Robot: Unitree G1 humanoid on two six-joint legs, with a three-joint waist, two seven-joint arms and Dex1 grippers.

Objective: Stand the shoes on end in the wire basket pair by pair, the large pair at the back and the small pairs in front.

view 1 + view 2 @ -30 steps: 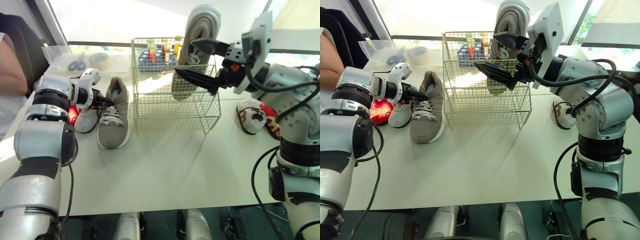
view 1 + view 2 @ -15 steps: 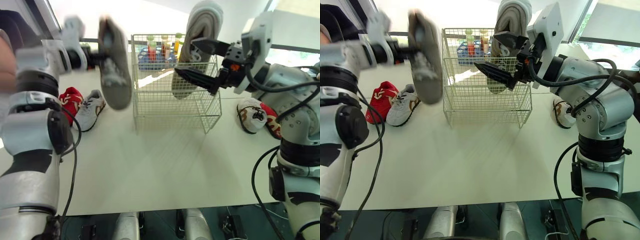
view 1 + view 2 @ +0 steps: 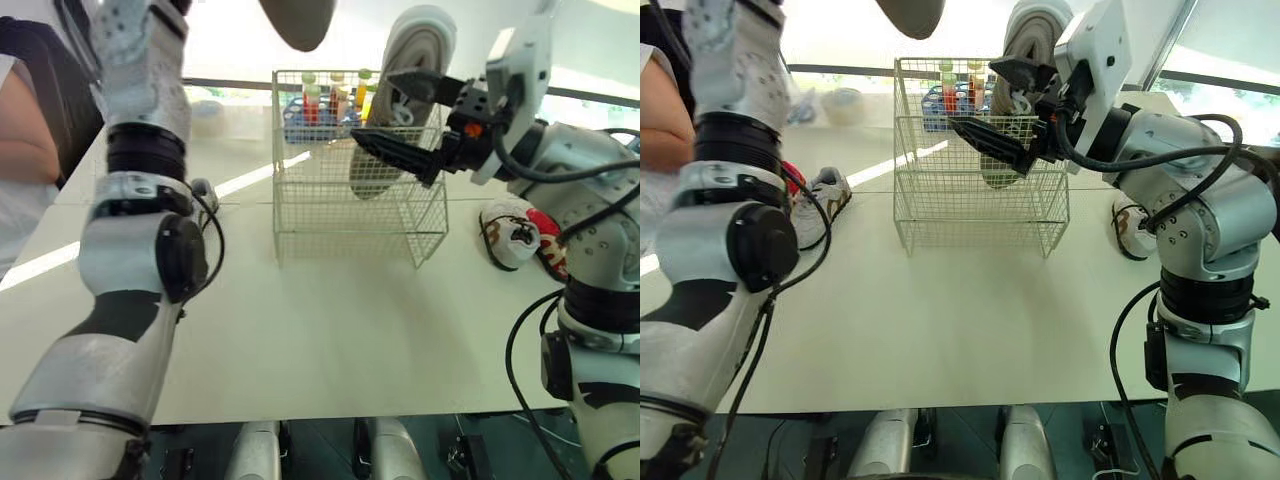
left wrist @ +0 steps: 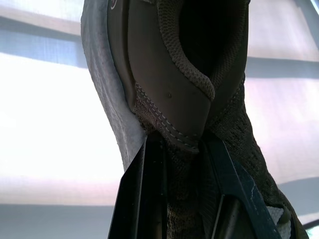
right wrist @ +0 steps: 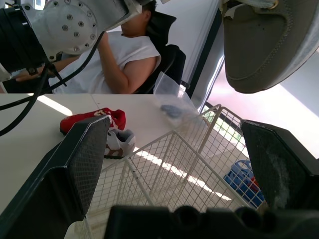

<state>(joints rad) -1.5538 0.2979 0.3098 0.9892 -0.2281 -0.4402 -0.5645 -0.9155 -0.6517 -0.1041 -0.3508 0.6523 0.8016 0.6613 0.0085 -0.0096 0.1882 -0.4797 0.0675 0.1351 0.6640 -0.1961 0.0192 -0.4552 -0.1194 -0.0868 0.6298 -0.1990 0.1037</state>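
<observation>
Eye views: grey shoe (image 3: 298,12) aloft over wire basket (image 3: 345,215), rounded end down. Mate (image 3: 400,90) on end in basket, heel up. Right gripper (image 3: 375,110) spread beside mate. White table (image 3: 330,330).
Left wrist: left gripper (image 4: 179,143) pinching upper by the laces; shoe's long axis runs away from fingers.
Right wrist: small shoes (image 5: 114,142) on table; person (image 5: 117,67) seated beyond.

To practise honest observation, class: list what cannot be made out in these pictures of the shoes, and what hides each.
Eye views, top edge: cuts off all but one end of the raised grey shoe.
Eye views, left arm: covers nearly all of the left red shoe.
Eye views, right gripper: crosses the lower part of the upright shoe in the basket, so its footing is unclear.
</observation>
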